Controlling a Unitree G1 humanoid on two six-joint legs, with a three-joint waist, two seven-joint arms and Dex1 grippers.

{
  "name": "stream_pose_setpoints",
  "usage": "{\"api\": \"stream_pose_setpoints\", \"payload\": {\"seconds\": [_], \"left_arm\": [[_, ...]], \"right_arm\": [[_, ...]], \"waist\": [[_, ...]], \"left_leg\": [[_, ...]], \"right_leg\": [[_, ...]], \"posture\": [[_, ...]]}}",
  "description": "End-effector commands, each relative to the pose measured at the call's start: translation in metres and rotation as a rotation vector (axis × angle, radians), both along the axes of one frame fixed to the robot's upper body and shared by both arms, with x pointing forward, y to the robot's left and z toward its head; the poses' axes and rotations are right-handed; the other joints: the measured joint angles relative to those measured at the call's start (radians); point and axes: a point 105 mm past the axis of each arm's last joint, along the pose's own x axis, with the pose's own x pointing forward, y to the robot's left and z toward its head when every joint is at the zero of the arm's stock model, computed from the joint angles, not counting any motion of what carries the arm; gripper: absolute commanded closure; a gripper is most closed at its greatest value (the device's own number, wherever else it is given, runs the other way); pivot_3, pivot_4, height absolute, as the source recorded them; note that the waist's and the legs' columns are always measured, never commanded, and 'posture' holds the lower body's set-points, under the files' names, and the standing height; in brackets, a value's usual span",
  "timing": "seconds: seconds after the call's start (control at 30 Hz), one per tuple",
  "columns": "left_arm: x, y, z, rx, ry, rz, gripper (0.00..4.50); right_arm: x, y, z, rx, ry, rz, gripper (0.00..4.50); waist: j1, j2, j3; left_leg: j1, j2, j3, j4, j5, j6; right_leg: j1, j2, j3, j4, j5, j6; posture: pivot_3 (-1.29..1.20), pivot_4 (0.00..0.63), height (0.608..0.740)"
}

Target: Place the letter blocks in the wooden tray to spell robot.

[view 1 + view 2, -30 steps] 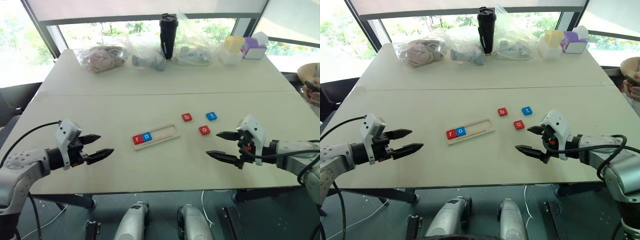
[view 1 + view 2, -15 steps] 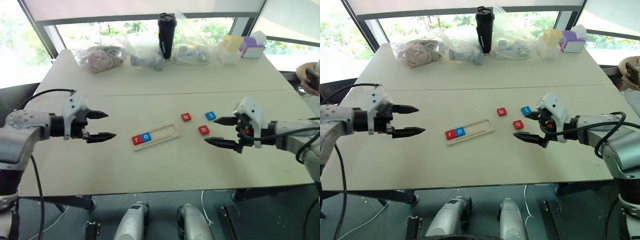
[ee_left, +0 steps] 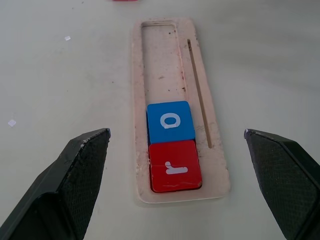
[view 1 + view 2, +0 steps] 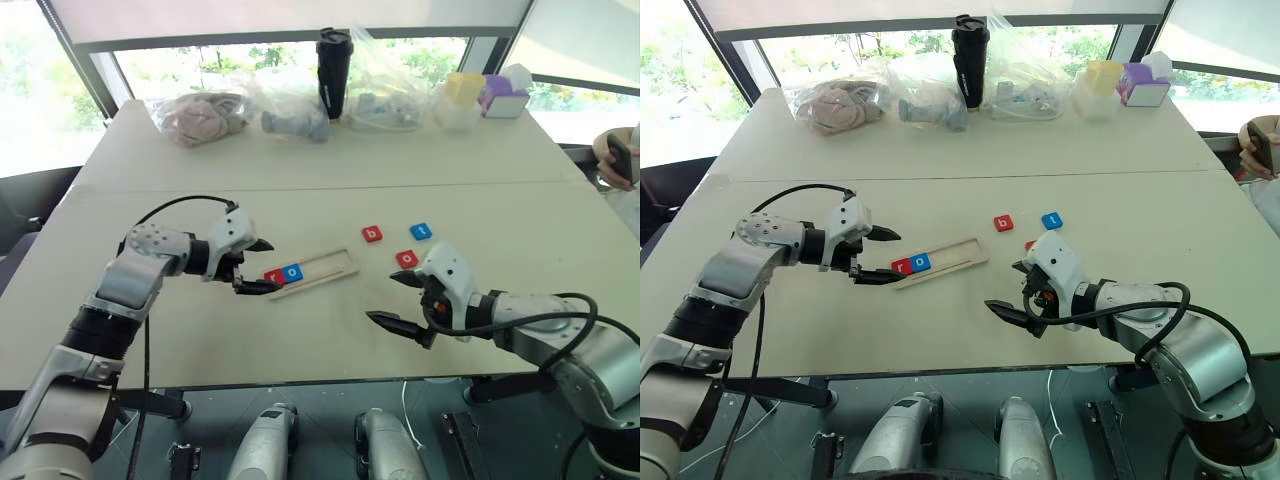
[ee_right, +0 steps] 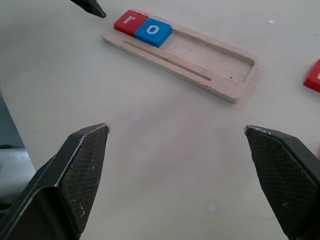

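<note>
On the desk (image 4: 150, 330), a wooden tray (image 4: 325, 268) holds a red r (image 4: 274, 277) and blue o (image 4: 292, 271); left hand (image 4: 256, 266) and right hand (image 4: 396, 300) hover empty, fingers apart.

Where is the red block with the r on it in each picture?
Left eye view: red r block, at the wooden tray's left end.
Right eye view, same tray end.
Left wrist view, low centre.
Right wrist view, near the top.
Shared landmark: blue o block touching it.
</note>
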Motion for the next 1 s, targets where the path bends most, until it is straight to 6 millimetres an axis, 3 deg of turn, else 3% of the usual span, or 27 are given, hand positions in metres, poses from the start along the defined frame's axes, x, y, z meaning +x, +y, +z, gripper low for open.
{"api": "stream_pose_setpoints", "payload": {"seconds": [0.03,0.3,0.5,0.63,0.67,0.9,1.0], "left_arm": [[-0.001,-0.005,-0.004,0.03,-0.027,-0.025,0.0],[0.009,-0.011,-0.028,0.088,-0.038,0.028,0.0],[0.003,-0.012,-0.039,0.115,-0.005,0.01,0.0],[0.003,-0.011,-0.042,0.116,-0.002,0.013,1.26],[0.003,-0.011,-0.042,0.115,-0.001,0.013,1.36],[0.018,-0.007,-0.032,0.119,-0.068,0.032,1.36],[0.018,-0.009,-0.021,0.118,-0.105,-0.073,1.36]], "right_arm": [[-0.001,0.002,0.005,-0.003,-0.041,-0.004,0.02],[0.001,-0.001,0.006,-0.01,-0.049,-0.018,0.02],[0.002,-0.003,0.007,-0.014,-0.055,-0.022,0.02],[0.003,-0.004,0.007,-0.014,-0.057,-0.023,0.0],[0.003,-0.004,0.007,-0.015,-0.058,-0.024,0.0],[0.004,-0.011,0.005,-0.022,-0.055,-0.046,0.0],[0.005,-0.016,0.003,-0.029,-0.049,-0.061,0.0]], "waist": [[0.001,0.0,0.0],[0.001,0.0,0.0],[0.001,0.0,0.0],[0.001,0.0,-0.001],[0.001,0.0,-0.001],[0.003,0.0,-0.001],[0.001,0.0,-0.001]], "left_leg": [[0.0,0.0,0.0,0.0,0.0,0.0],[0.0,0.0,0.0,0.0,0.0,0.0],[0.001,0.0,0.0,0.002,0.0,0.0],[0.001,0.0,0.0,0.003,0.0,0.0],[0.001,0.0,0.0,0.003,0.0,0.0],[0.001,0.0,-0.001,0.004,0.0,0.0],[0.001,0.0,-0.001,0.006,0.0,0.0]], "right_leg": [[0.0,0.0,0.0,0.0,0.0,0.0],[0.0,0.001,0.0,0.001,0.0,0.001],[0.002,0.002,0.0,0.001,0.0,0.001],[0.002,0.001,0.0,0.001,0.0,0.001],[0.002,0.001,0.0,0.001,0.0,0.001],[0.003,0.001,-0.001,0.001,0.001,0.001],[0.004,0.001,-0.001,0.002,0.001,0.001]], "posture": [[0.0,0.15,0.74],[0.0,0.15,0.74],[0.0,0.15,0.74],[0.0,0.15,0.74],[0.0,0.15,0.74],[0.0,0.15,0.74],[0.0,0.15,0.74]]}}
